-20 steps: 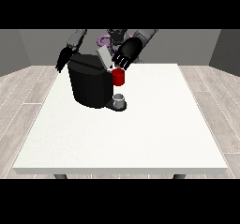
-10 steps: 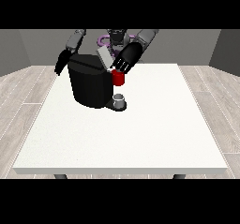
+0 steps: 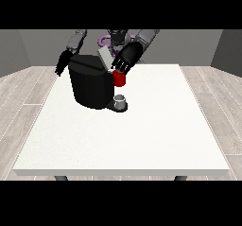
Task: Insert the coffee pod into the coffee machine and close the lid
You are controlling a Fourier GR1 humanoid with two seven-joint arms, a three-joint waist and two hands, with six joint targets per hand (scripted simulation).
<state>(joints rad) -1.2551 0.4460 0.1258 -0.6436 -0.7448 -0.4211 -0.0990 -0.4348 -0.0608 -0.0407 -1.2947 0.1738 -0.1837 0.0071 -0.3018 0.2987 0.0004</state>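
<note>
The black coffee machine stands on the white table, left of its middle. Its grey lid stands tilted up above the top. The hand at the view's right is over the machine's front right corner, beside the lid and just above a red thing at the machine. The hand at the view's left hangs beside the machine's left side with its fingers relaxed. A small grey thing sits on the machine's base under the red thing; I cannot tell whether it is the pod.
The robot's torso is behind the machine at the table's far edge. The table's white top stretches to the right and towards the camera. Grey wood floor surrounds the table.
The hand at the view's right has come down and a little to the left, closer to the machine's top. The grey lid has not moved. The other hand has hardly moved.
</note>
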